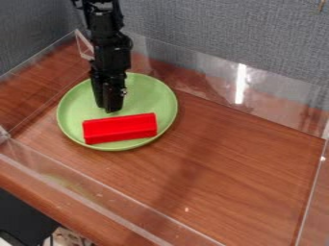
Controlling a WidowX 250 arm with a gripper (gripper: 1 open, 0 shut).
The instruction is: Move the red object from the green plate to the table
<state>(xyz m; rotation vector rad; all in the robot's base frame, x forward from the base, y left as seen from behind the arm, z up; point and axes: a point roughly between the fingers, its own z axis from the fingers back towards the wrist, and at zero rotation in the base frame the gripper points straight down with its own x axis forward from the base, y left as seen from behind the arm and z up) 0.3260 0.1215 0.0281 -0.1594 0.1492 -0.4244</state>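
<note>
The red object [119, 127] lies on the green plate [160, 96], toward the plate's near rim, with the plate set near the tabletop's [232, 163] far left corner. For the grasp to be made well, the block should be straddled across its short width at mid-length and lifted clear of the rim before being carried over bare wood. The hand [111, 102] is poised over the plate just behind the block; nothing is held, and how far its fingers are spread cannot be told.
</note>
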